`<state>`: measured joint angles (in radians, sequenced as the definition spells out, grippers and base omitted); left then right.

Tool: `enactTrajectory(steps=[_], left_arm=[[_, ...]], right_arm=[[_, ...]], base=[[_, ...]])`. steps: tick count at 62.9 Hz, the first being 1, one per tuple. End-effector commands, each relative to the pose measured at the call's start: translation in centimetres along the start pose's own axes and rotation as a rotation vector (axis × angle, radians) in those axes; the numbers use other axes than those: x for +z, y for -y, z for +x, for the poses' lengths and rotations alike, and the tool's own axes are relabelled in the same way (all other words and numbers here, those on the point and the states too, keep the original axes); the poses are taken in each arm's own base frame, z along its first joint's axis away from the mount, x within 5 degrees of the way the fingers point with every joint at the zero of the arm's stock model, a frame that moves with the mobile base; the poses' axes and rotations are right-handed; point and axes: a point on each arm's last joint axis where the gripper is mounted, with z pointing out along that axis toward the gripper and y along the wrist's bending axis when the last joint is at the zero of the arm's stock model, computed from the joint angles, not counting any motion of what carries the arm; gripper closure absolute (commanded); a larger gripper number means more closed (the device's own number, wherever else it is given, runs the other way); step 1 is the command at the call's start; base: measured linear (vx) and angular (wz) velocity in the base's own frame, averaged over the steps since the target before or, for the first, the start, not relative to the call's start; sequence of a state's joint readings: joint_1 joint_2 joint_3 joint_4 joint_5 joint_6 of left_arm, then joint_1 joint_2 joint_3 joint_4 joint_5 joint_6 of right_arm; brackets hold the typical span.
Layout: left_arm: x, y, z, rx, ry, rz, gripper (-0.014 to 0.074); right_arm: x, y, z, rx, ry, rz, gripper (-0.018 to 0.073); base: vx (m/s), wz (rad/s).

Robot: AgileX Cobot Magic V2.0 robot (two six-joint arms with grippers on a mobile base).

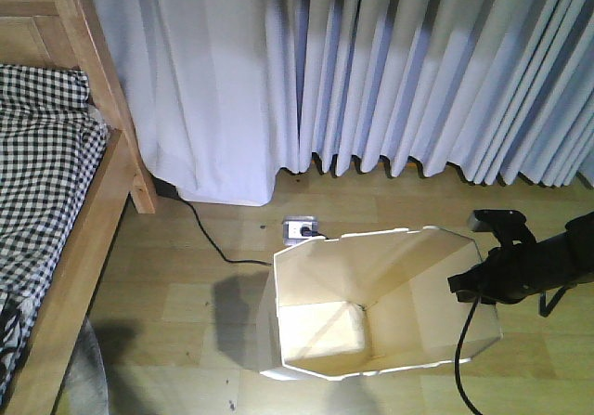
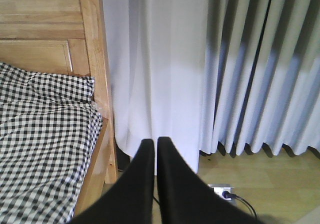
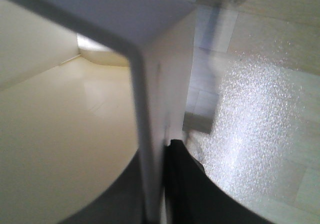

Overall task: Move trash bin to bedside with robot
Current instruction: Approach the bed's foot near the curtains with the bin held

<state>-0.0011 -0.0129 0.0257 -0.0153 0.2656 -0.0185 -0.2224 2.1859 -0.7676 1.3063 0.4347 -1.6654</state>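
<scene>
Curtain [image 1: 390, 71]: pale, pleated, hanging across the whole back, with its hem at the floor.
Surface [image 1: 186, 285]: light wood-plank floor that carries everything here but the bin.
Bed [image 1: 56, 183]: light-brown wooden frame and black-and-white checked bedding, at the left edge of the front view.
Trash bin [image 1: 311, 290]: white with a cream inside and an angular rim. It is held up off the surface right of the bed, well apart from the frame, in front of the curtain.
Right pincer [image 1: 467, 283]: at the bin's right rim, closed over the thin wall. The wrist view shows one dark finger [image 3: 187, 189] outside the wall and the other inside.
Left pincer [image 2: 154, 151]: narrowed to a thin slit with nothing in it, pointing toward the curtain beside the bed.
Cable [image 1: 209, 243]: black, running along the floor to the socket.
Socket block [image 1: 299, 227]: white, just beside the bin's far rim.
</scene>
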Motion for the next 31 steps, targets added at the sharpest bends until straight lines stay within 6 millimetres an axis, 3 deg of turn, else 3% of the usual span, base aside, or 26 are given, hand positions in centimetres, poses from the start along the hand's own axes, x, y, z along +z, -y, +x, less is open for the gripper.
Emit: enactTrajectory(steps=[1,31], left_arm=[[0.05,0.01,-0.08,-0.007,0.065,0.004,0.0603],[0.05,0.01,-0.08,-0.007,0.065,0.004,0.0603]], right_arm=[[-1.83,-1.88,-1.77,0.012,0.104,-0.163,0.0564],[-1.83,-1.88,-1.77,0.011,0.104,-0.163,0.0564]], base=[[0.19,0.01],[0.19,-0.01]])
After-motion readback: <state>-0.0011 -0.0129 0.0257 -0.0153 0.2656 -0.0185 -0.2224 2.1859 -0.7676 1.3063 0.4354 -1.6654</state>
